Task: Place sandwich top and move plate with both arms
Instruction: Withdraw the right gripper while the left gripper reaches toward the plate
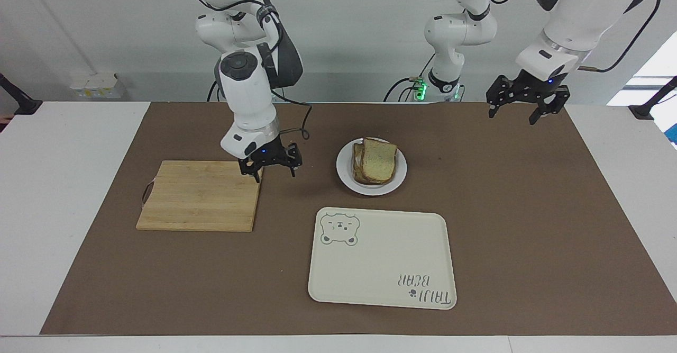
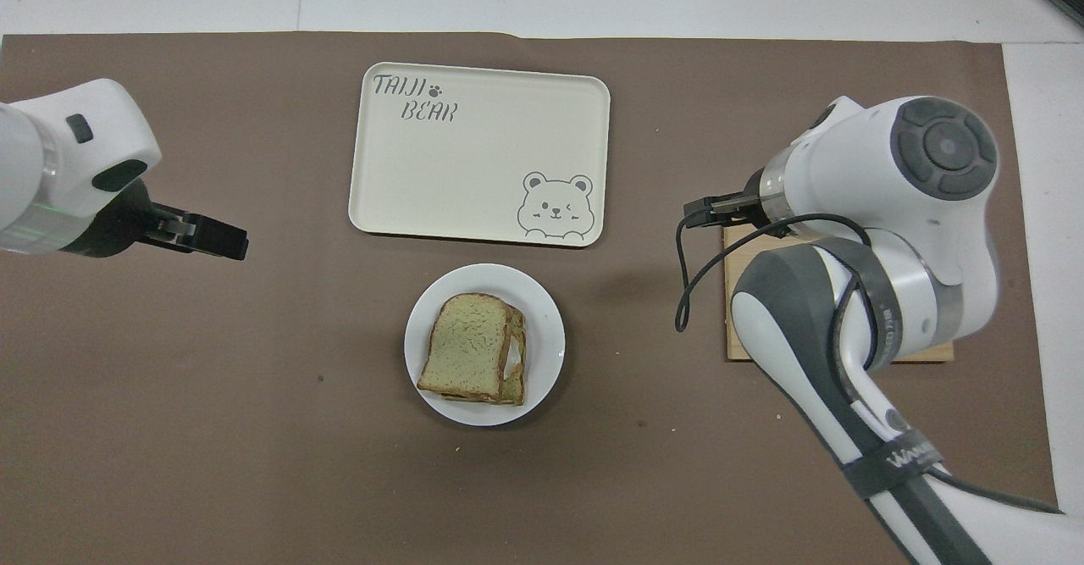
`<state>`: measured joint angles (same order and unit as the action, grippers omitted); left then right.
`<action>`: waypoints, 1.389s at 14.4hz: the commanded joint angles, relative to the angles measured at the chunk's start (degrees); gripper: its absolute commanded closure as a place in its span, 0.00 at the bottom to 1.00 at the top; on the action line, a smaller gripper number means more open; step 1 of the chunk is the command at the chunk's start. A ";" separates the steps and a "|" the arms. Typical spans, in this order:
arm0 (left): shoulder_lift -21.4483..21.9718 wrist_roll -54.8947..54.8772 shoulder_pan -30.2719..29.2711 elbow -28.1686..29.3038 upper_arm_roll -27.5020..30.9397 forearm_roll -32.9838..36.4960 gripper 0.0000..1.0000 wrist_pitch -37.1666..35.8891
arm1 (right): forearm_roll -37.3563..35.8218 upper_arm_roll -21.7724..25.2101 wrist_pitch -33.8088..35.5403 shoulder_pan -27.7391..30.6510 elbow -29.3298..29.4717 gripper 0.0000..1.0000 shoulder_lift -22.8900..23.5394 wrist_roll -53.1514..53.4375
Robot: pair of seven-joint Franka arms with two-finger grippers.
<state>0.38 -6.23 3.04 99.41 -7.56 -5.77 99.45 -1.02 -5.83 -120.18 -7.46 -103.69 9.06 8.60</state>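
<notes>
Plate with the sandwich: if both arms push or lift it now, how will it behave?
The plate looks smooth and shallow, so likely slides easily on the mat. The sandwich top sits offset on the lower slice, so it may shift if tilted. Probably light.
</notes>
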 commanded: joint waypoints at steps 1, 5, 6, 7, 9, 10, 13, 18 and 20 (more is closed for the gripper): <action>0.85 -0.45 1.36 9.97 0.70 -4.14 0.00 8.97 | -3.27 -0.67 1.61 2.00 0.77 0.00 -2.20 -0.95; -0.81 -2.74 3.82 21.42 0.70 -6.53 0.00 22.61 | -4.43 -0.67 2.93 3.06 0.86 0.00 -5.54 -0.95; -2.04 -2.91 3.99 23.09 0.70 -7.06 0.00 24.90 | -4.08 -0.59 3.71 3.15 1.12 0.00 -6.33 -0.87; -2.57 -3.00 4.86 24.50 0.70 -7.67 0.00 27.01 | -3.81 -0.59 4.85 3.41 1.47 0.00 -7.30 -0.60; -2.58 -3.09 7.32 26.70 0.70 -7.94 0.00 29.39 | -3.11 -0.67 7.57 4.11 3.04 0.00 -8.62 -0.25; -2.58 -3.09 8.20 27.41 0.70 -8.03 0.00 29.57 | -3.11 -0.59 9.07 4.12 4.10 0.00 -8.80 -0.16; -1.96 -3.09 11.89 28.73 0.70 -8.03 0.38 29.66 | -2.50 -0.23 13.38 4.12 7.44 0.00 -8.89 -0.07; -3.72 -3.53 12.52 31.18 0.61 -8.55 0.42 33.59 | -0.74 1.08 17.51 4.20 8.67 0.00 -10.64 -0.07; -3.63 -3.70 12.96 31.28 0.70 -14.14 0.42 33.62 | 0.49 2.49 20.76 4.47 11.92 0.00 -10.47 -0.07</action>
<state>-3.87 -8.55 14.72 128.72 -7.70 -15.22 130.79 -2.80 -4.14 -102.88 -4.03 -94.70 -1.04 8.69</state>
